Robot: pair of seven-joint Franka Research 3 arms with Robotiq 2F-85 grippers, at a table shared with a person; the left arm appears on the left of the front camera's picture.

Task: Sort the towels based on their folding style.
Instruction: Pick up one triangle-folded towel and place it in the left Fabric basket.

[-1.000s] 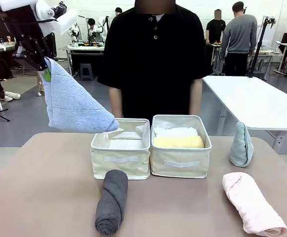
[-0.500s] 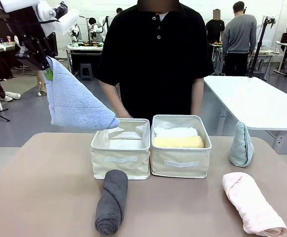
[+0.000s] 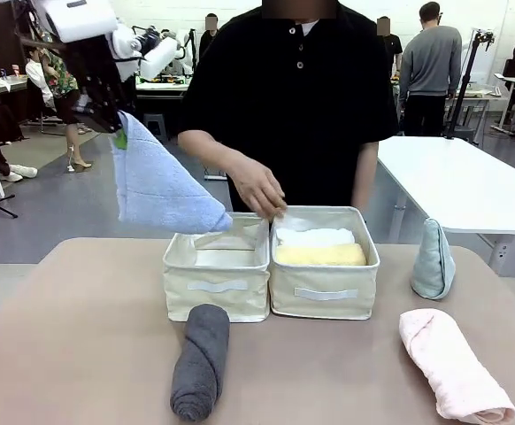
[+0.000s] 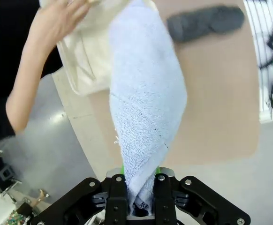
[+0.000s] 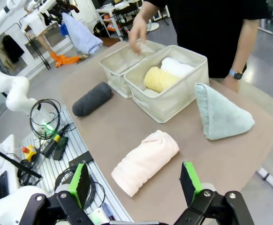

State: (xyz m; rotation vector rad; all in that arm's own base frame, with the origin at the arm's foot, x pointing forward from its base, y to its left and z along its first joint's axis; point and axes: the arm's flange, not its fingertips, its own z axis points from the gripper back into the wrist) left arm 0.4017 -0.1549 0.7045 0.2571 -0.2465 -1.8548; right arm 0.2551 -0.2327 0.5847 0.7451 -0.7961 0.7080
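Here, at the far left, my left pincer [image 3: 116, 133] is clenched on the narrow tip of the lavender-blue cone [image 3: 160, 181]. It hangs in the air above the surface [image 3: 80, 336], beyond its far edge, with the wide end sagging toward the left bin [image 3: 216, 274]. In the left wrist view the pads pinch the cone's point, so the folds hang together rather than falling open, which I take to be the reason for gripping there.

Below, the dark grey roll [image 3: 200, 363] lies near the near edge, left of centre and just in front of the left bin. Being a roll, it belongs with the other rolls, I judge.

The left bin sits at the middle of the surface and seems to hold no towel; I read it as the home for cones. The person's hand [image 3: 257, 188] reaches over it near where it meets the right bin [image 3: 324, 301], perhaps to steady or open it for my drop.

The right bin stands touching its neighbour, with the white roll [image 3: 315, 236] at the back and the yellow roll [image 3: 319, 255] in front of it.

The mint-green cone [image 3: 433, 259] stands upright near the right edge. The pink roll [image 3: 452, 363] lies toward the near right corner. Both are unsorted.

My right pincer [image 5: 134, 185] is released, jaws wide and holding nothing, above the near right corner.
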